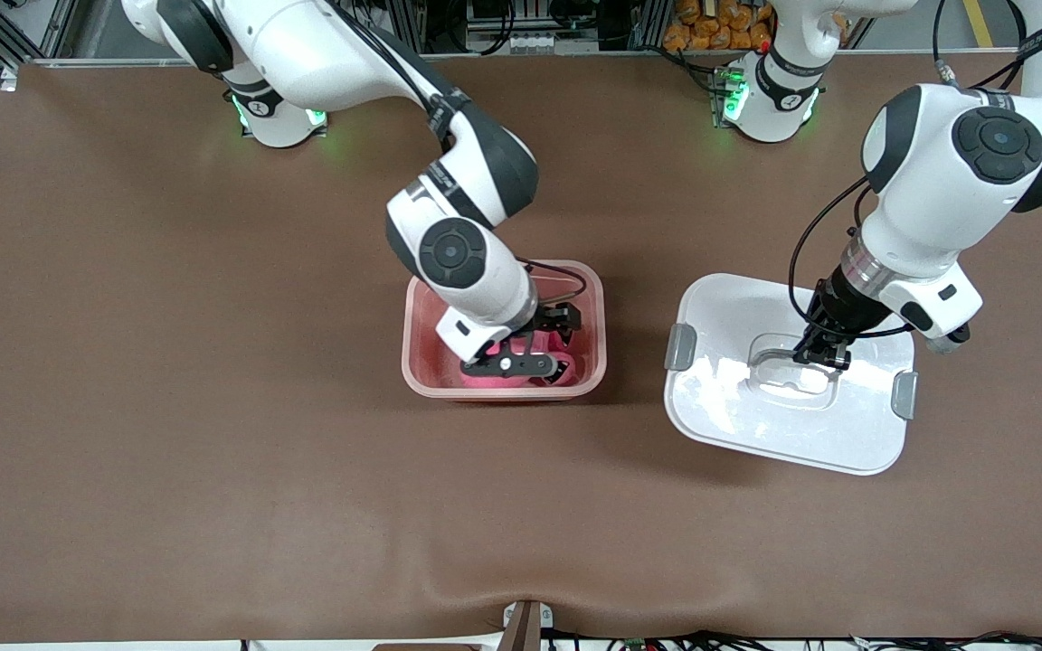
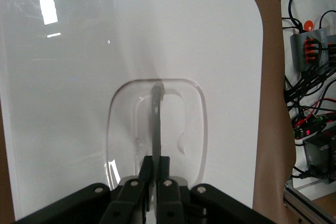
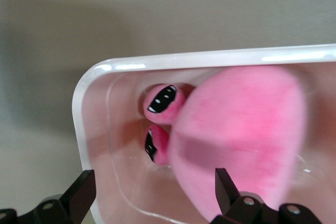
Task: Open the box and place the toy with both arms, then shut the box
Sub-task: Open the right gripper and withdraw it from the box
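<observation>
Two arms are at work on your brown tabletop, and the box is the thing to steer by. You have it sitting open near the middle, a pink tub with no cover on it. The toy lies inside it, a pink plush with two small ears bearing dark markings, those ears pointing at one rounded corner of the tub.

Your right gripper is over the box, directly above the toy, with its jaws spread wide on either side of the plush and not pressing it (the right wrist view shows one black finger outside the rim and the other over the pink body).

Beside the box, toward the left arm's end of the tabletop, you can see the white lid held up in the air, apart from the box, with grey clips on its two short ends. Your left gripper is at the lid's middle, jaws pinched shut on the thin grey handle raised from the recess there.
</observation>
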